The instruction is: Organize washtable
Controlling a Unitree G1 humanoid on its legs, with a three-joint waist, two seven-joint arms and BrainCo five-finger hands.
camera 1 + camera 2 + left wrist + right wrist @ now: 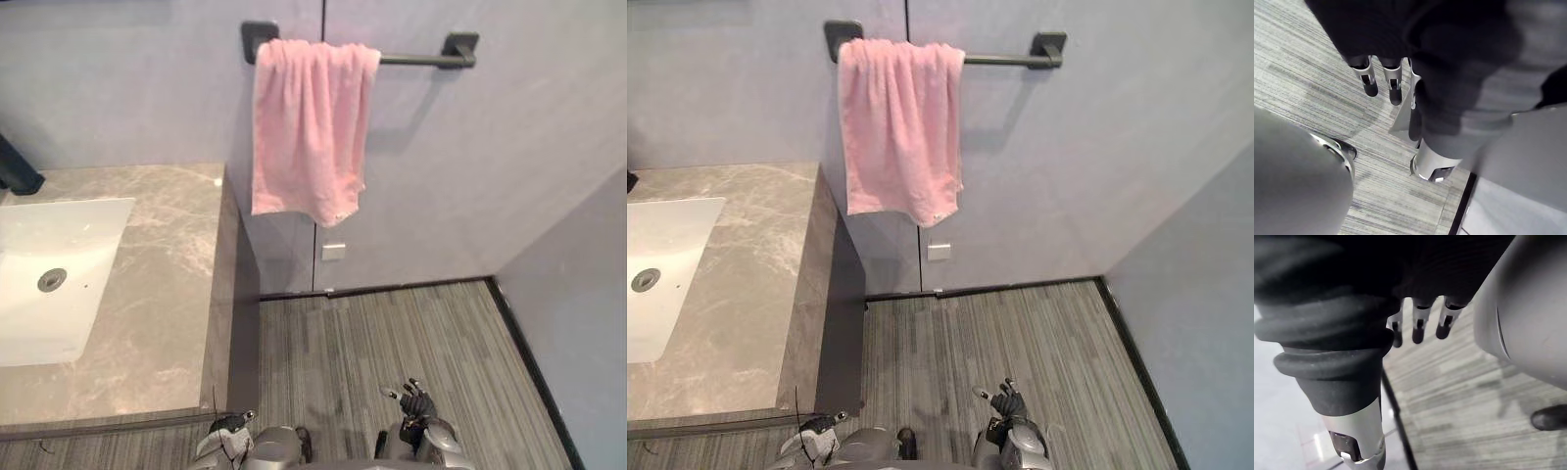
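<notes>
1. Grey wall panels [490, 147] fill the back, meeting a second grey wall at the right corner.
2. Striped grey floor [392, 333] runs below them, edged by a black skirting strip.
3. On the left, the marble washtable countertop [167, 274] butts against the wall, its surface bare around the basin.
4. The white sink [59, 235] is set into the countertop at the far left, with the black tap base [18, 171] just behind it.
5. And the pink towel [309, 127] hangs folded over the left end of the black towel bar [416, 60], up on the wall and right of the countertop.
6. The right hand [418, 404] is low over the floor, fingers loose and spread.
7. The left hand [1370, 81] hangs by the countertop's near corner, fingers straight and relaxed.
8. The round drain [52, 279] sits in the sink, and a small white wall plate [334, 252] sits below the towel.
</notes>
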